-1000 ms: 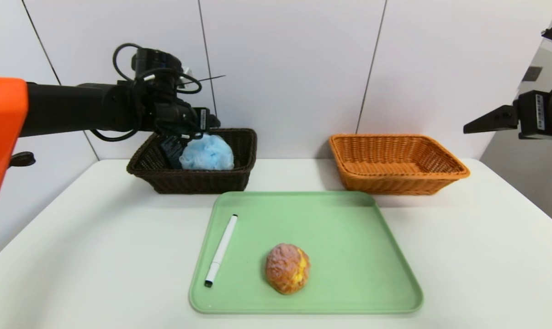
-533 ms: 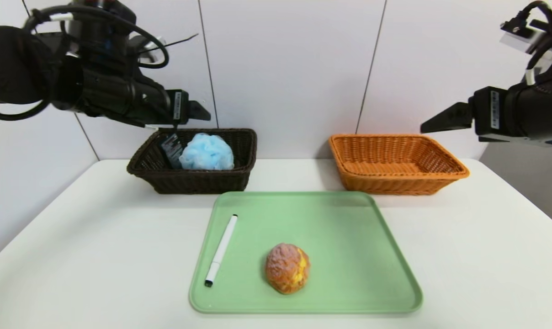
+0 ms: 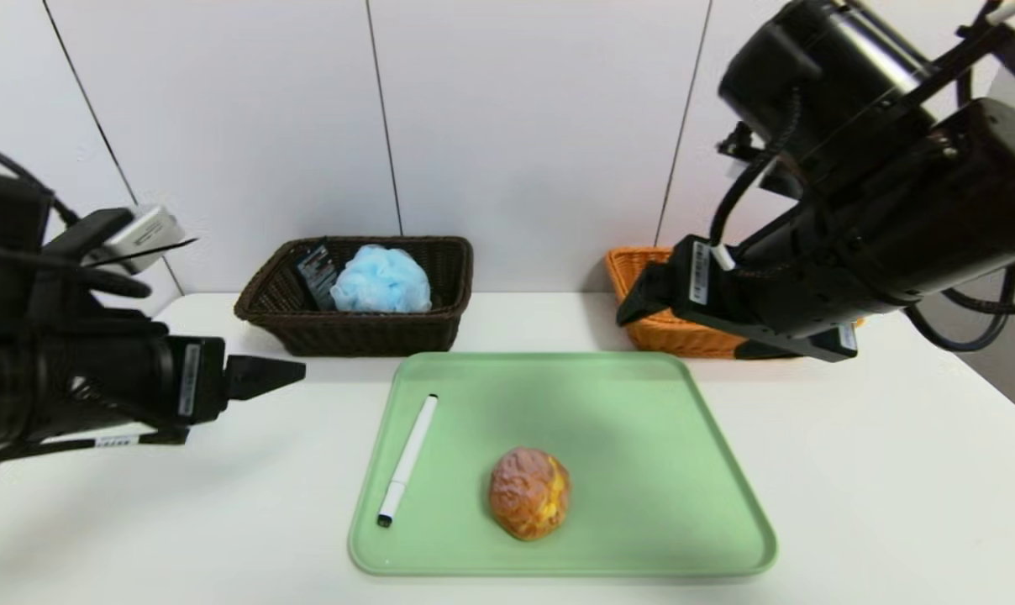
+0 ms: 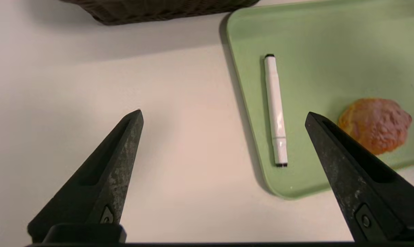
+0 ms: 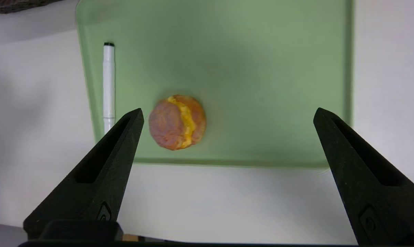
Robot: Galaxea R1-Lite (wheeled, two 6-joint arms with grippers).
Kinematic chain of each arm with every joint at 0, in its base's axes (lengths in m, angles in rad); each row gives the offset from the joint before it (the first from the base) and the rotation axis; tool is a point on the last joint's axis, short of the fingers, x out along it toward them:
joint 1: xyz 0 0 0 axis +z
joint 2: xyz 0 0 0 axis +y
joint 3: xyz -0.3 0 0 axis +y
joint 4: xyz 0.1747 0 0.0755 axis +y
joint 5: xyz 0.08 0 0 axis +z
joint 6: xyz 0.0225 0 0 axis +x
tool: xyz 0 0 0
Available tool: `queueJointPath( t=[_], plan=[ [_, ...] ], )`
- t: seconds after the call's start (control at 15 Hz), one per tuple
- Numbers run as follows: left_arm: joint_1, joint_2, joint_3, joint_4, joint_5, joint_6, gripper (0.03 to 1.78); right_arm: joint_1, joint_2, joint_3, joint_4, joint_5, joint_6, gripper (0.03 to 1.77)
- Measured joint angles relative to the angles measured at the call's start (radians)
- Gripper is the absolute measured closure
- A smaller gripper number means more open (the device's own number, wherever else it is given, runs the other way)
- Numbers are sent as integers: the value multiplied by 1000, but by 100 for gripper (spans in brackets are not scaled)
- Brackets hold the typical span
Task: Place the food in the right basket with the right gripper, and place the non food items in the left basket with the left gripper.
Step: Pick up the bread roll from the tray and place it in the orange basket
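1. We have the bread (image 3: pixel 529 494) and the marker (image 3: pixel 408 460) lying apart on the green tray (image 3: pixel 642 567), which sits on the white surface (image 3: pixel 180 504); the bread is the food, so we judge it is for the right hand (image 5: pixel 228 109) and the orange basket (image 3: pixel 684 340).
2. Our right hand stands wide and holds nothing, above the tray, with the bread nearer one finger; our left hand (image 4: pixel 224 111) is wide and bare too, over the surface beside the tray.
3. The bread looks rounded, crusty and wrinkled, with a yellow split; we expect it to be light and somewhat soft, so we would centre it, take it low across its widest part and squeeze gently; a hard pinch could dent it or roll it away.
4. The marker is slim, smooth and white with black ends; it is probably stiff, light and slippery, and best gripped across mid-barrel.
5. In the dark woven basket (image 3: pixel 373 334) we see a frilly blue puff (image 3: pixel 381 280) beside a flat black item (image 3: pixel 316 273); the marker seems the one non-food left to sort.
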Motion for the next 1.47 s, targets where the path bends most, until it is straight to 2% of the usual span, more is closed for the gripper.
queueJointPath(
  t=[0.2,0.53,1.2,1.47],
  plan=[
    [-1,-130,117,-37,-2,0,14,94,125,-72,63,9,58,9],
    [-1,-250,236,-39,-3,0,12,208,286,-88,15,10,65,9],
    [-1,-287,284,-44,-8,-1,12,229,390,-89,-8,-11,24,9],
    [-1,-272,284,-45,-26,-6,12,229,419,-90,-13,-46,1,9]
  ],
)
